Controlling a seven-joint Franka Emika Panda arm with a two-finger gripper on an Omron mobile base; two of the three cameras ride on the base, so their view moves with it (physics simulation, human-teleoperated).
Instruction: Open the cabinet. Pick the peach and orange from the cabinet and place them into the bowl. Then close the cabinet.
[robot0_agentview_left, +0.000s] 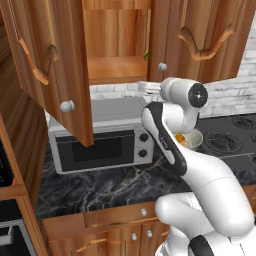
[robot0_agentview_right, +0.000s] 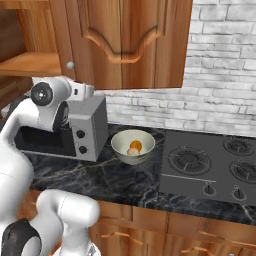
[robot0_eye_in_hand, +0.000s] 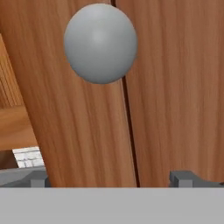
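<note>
Two doors front the cabinet (robot0_agentview_left: 120, 40), and they stand differently: the left door (robot0_agentview_left: 50, 65) is swung wide open toward the camera in the left base view, its round silver knob (robot0_agentview_left: 67, 106) low on the edge, while the right door (robot0_agentview_left: 200, 37) looks shut or nearly so, with its own knob (robot0_agentview_left: 162, 66) at the lower inner corner. Between them the open half shows a bare wooden shelf (robot0_agentview_left: 117, 67), and a small green-yellow fruit (robot0_agentview_left: 146, 55) peeks out at the right door's edge. Below the cabinet a grey microwave (robot0_agentview_left: 100, 137) sits on the dark marble surface (robot0_agentview_left: 100, 185). Right of it stands the bowl (robot0_agentview_right: 132, 146), just beside the microwave in the right base view, holding the orange (robot0_agentview_right: 136, 145) and the peach (robot0_agentview_right: 133, 151), the two touching. Further right lies the black stove (robot0_agentview_right: 210, 167) under a white brick wall (robot0_agentview_right: 220, 80). In the hand view the jaws are spread wide, one fingertip (robot0_eye_in_hand: 37, 178) at each lower corner, gripping nothing, pointed at wooden door panels with a silver knob just ahead.
</note>
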